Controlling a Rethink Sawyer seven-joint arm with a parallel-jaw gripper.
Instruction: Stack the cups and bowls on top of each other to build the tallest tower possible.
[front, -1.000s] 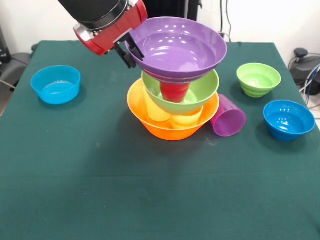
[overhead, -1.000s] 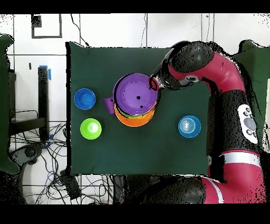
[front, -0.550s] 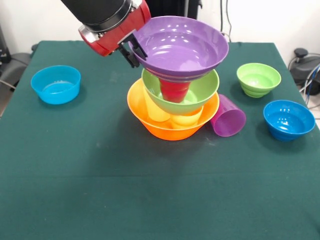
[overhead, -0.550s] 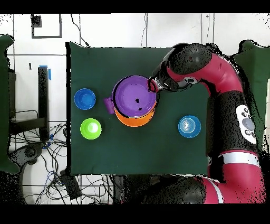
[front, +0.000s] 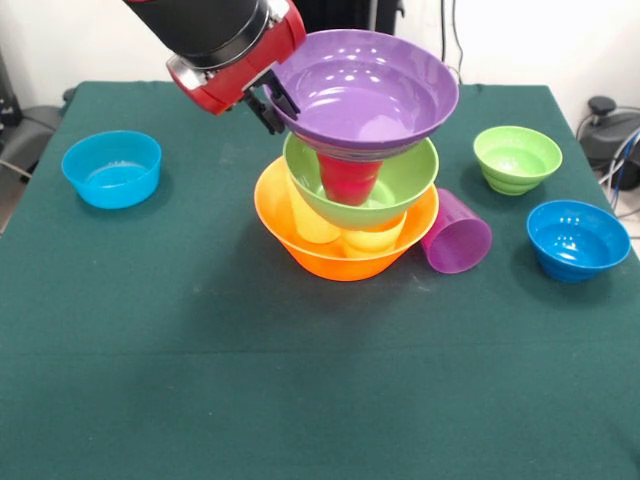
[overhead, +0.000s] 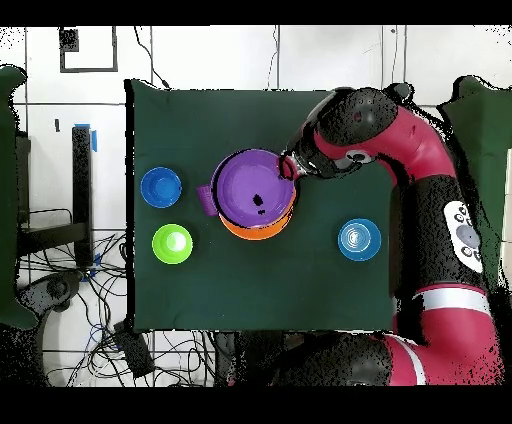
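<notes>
Toward the table's (front: 200, 400) middle stands the tower (front: 350, 190): large orange bowl (front: 300, 250) lowest, yellow cups inside it, lime green bowl (front: 400, 185), an upright red-pink cup (front: 348, 180), then the purple bowl (front: 365, 90) tilted on top. These look like light, stiff, glossy plastic, likely slippery; the thin rim is the natural hold. At the left, the gripper (front: 272, 103) has its fingers (front: 283, 96) pinched on that purple rim's edge.

Glossy plastic large purple bowl (front: 365, 90), ribbed plastic purple cup (front: 457, 235), matt green tablecloth (front: 200, 350)
</notes>
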